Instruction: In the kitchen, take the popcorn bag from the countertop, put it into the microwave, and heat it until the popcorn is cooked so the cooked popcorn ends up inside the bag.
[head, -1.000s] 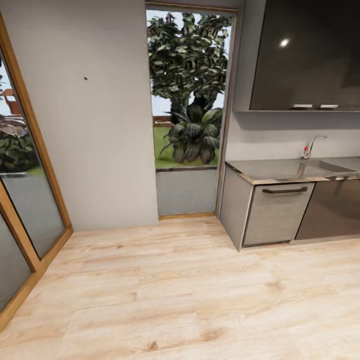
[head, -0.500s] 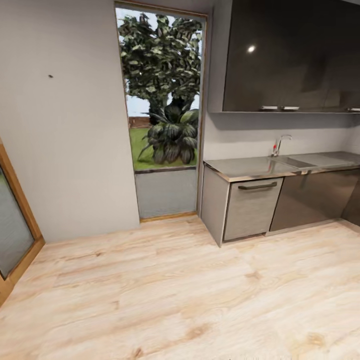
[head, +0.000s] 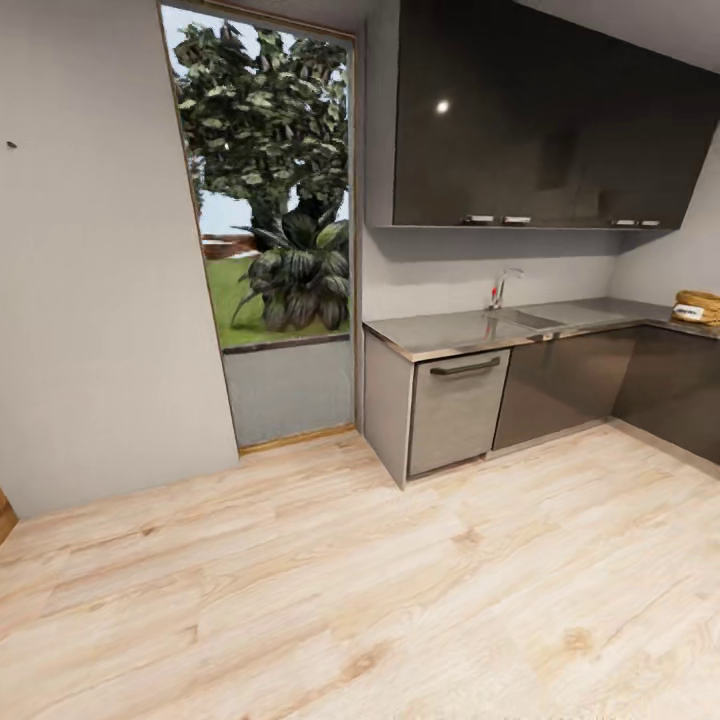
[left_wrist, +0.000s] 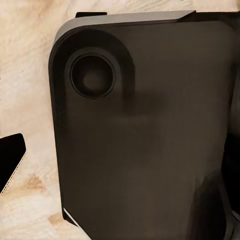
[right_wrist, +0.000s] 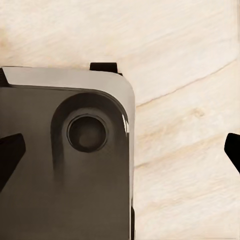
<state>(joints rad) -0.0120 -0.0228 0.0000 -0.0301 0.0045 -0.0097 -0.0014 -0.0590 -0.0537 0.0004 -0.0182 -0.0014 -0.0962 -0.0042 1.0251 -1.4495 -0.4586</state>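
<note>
The kitchen's grey steel countertop (head: 455, 330) runs along the back wall to the right corner in the head view. The popcorn bag (head: 697, 306), an orange-brown sack with a white label, sits on it at the far right edge of the picture. The microwave is out of view. My right gripper (right_wrist: 120, 152) is open, its two black fingertips (right_wrist: 10, 155) far apart over the wood floor and a dark part of my own body. Of my left gripper (left_wrist: 120, 165) one black fingertip (left_wrist: 11, 162) shows; the other side is lost against my dark body.
A sink with a tap (head: 503, 285) is set in the worktop. Glossy dark wall cabinets (head: 530, 130) hang above and a grey dishwasher front (head: 455, 408) stands below. A tall window (head: 265, 220) is on the left. Light wood floor (head: 350, 580) stretches ahead.
The camera has swung to the right, so window and cabinets slid left in the picture. The corner worktop with the popcorn bag has come into view at the right.
</note>
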